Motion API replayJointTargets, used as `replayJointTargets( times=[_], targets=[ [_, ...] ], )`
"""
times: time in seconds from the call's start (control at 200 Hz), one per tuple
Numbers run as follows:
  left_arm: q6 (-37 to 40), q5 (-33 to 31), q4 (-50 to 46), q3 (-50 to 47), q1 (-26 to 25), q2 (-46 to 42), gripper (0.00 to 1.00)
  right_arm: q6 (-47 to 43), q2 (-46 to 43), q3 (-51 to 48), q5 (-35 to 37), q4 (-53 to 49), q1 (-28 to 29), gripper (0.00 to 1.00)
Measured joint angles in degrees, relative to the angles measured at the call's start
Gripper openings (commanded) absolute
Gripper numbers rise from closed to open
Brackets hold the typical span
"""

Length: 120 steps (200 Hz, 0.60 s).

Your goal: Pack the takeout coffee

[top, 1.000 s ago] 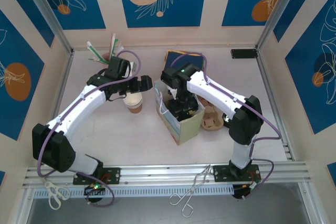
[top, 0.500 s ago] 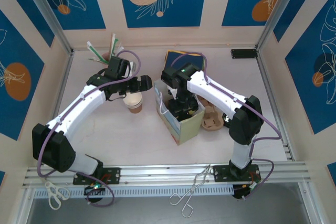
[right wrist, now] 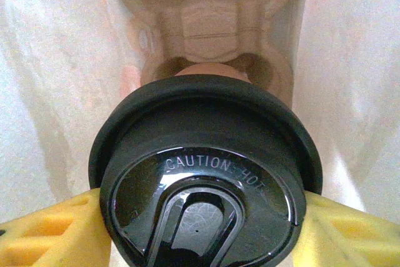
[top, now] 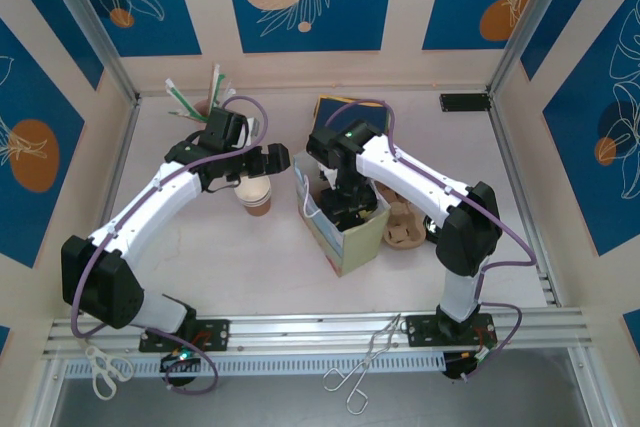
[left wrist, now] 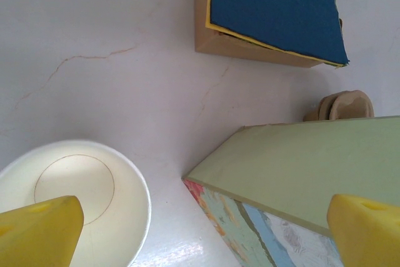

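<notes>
Right end effector [right wrist: 203, 232]: down inside the paper bag [top: 352, 243], part closed and pinching the takeout coffee [right wrist: 206, 173]; yellow fingers [right wrist: 50, 236] pressed to either side of the black lid.
Takeout coffee: right between those fingers, lid face towards the wrist camera, well within the bag.
Long axis: upright, in line with the end effector's reach, pointing at the bag's floor.
Deciding relation: pulp cup carrier [right wrist: 209, 23] at the bag's bottom, just beyond the cup; cup base near one socket. Whether seated or short of it, cannot tell.
Bag walls [right wrist: 44, 92]: close on both sides of the lid, little room for sideways drift.
Left end effector [left wrist: 201, 232]: spread wide, holding nothing, above the lidless paper cup [left wrist: 87, 189] on the desk [left wrist: 125, 60], just beside the bag's corner.
Nearer arm: right, already gripping; left apart from the coffee, outside the bag.
Likely next call: straight descent along the cup's axis, then release.
</notes>
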Motion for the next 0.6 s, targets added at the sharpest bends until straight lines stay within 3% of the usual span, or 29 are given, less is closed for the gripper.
replayJointTargets(
  times=[0.6],
  targets=[
    [0.0,0.0,0.0,0.0,0.0,0.0,1.0,0.0,0.0,0.0,-0.4,0.8,0.0,0.64]
  ],
)
